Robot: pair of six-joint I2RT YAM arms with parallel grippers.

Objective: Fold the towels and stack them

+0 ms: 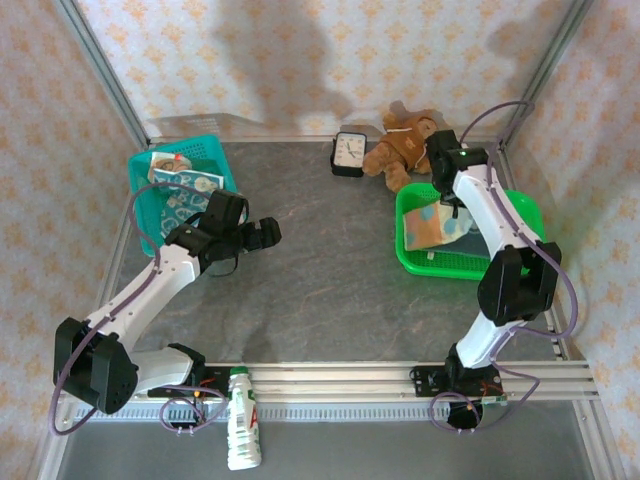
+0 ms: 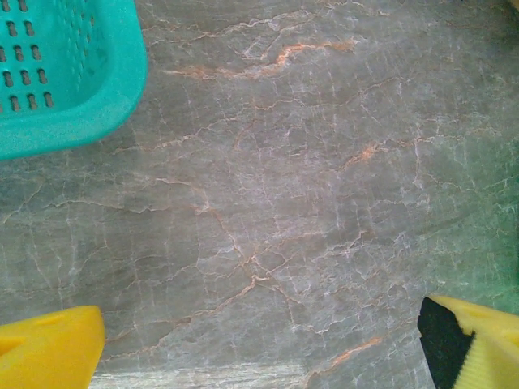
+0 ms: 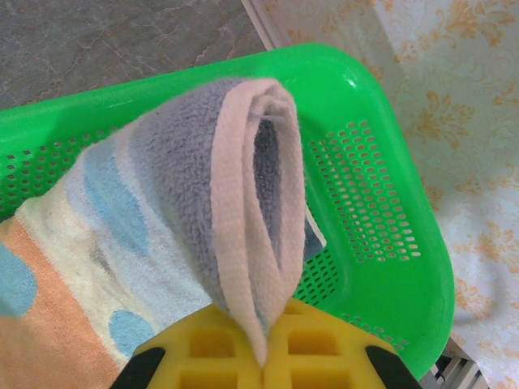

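left gripper (image 1: 268, 235) is hovering over table (image 2: 284, 203) beside teal basket (image 2: 65, 81), fingers standing wide apart, holding nothing | right gripper (image 3: 263, 361) is pinching towel (image 3: 162, 211) edge, fingers clamping it inside green basket (image 3: 389, 162) | other towels (image 1: 185, 190) are lying in teal basket

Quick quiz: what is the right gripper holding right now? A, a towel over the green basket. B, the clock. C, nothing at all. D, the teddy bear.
A: in the right wrist view the right gripper is shut on a fold of the towel, with the green basket directly beneath it.
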